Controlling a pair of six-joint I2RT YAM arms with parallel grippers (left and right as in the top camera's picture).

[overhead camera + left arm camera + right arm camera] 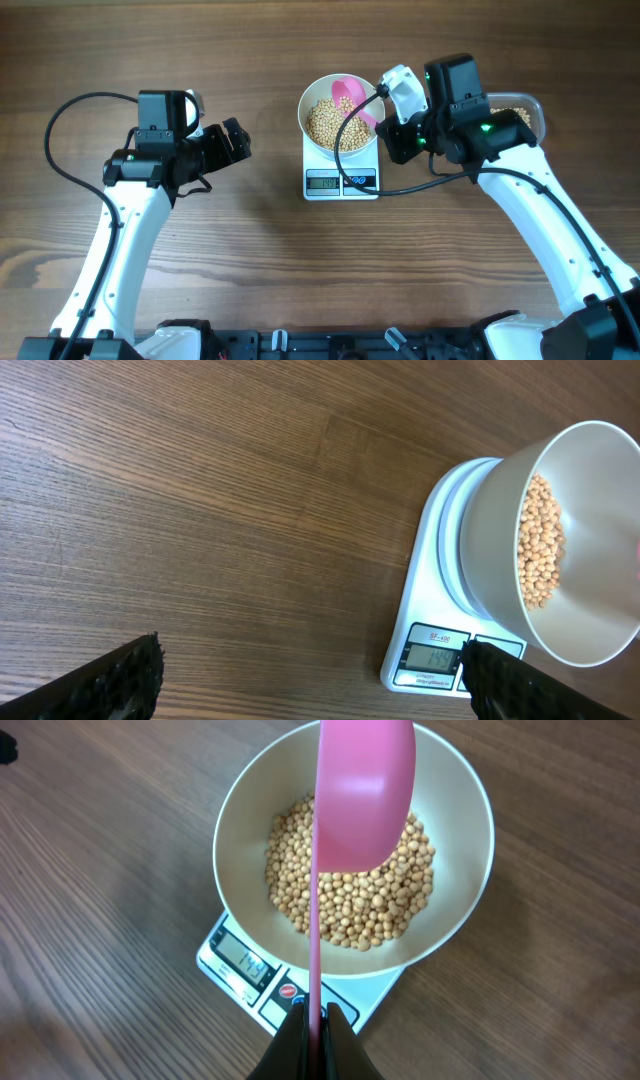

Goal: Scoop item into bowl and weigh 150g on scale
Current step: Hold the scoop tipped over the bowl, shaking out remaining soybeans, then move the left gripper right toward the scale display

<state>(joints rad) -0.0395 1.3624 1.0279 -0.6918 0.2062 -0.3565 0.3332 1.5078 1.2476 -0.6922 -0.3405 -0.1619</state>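
Beans (350, 890) heaped in the white bowl (240, 830), bowl sits on the scale (340, 182) on the desk (250, 260), pink scoop (365, 780) over the beans with its handle pinched in the closed right hand (318, 1020), left hand (232, 142) spread wide, empty, well left of the bowl.

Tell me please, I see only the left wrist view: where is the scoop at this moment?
Observer: The pink scoop is over the white bowl, above the beans.
Operator: What holds it?
Observer: The right gripper, shut on its handle.
Operator: Is there any other container?
Observer: Yes, a clear tub, partly hidden under the right arm.
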